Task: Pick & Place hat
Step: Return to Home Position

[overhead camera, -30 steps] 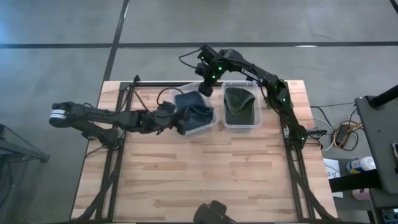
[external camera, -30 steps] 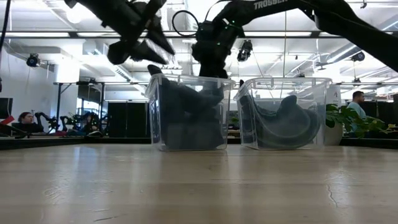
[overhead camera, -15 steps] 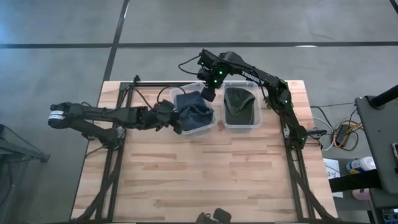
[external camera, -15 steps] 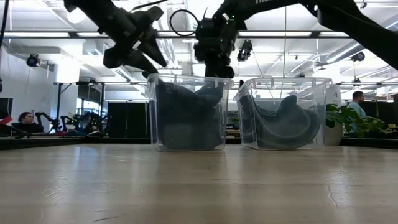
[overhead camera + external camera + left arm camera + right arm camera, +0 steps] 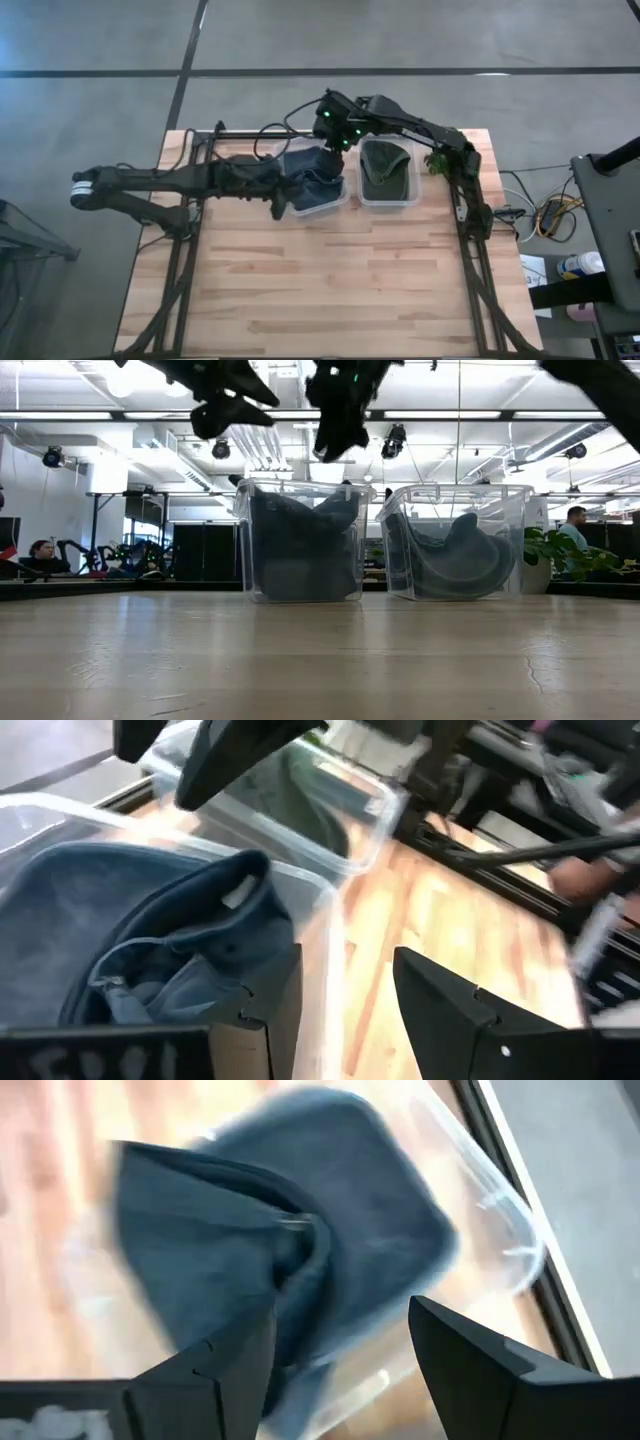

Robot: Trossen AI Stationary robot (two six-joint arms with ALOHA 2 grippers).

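Note:
A blue hat [image 5: 315, 180] lies crumpled in the left clear bin [image 5: 347, 194], filling it almost to the rim [image 5: 300, 545]. A dark green hat [image 5: 385, 168] lies curled in the right clear bin [image 5: 413, 190]. My left gripper [image 5: 284, 200] hovers open over the left bin's near-left corner, high above its rim [image 5: 235, 410]; its wrist view [image 5: 350, 1010] looks down on the blue hat [image 5: 170, 940]. My right gripper [image 5: 337, 145] is open above the same bin's far-right corner [image 5: 338, 435], with the blue hat [image 5: 250, 1240] below its fingers [image 5: 345, 1365].
The two bins stand side by side at the table's far middle. Bare wood [image 5: 330, 280] stretches from them to the near edge. Black frame rails run along the table's left and right sides. People and plants show in the room beyond.
Both grippers have risen slightly higher above the left bin's rim. The blue hat stays in the bin, and its upper edge now sits lower at the rim.

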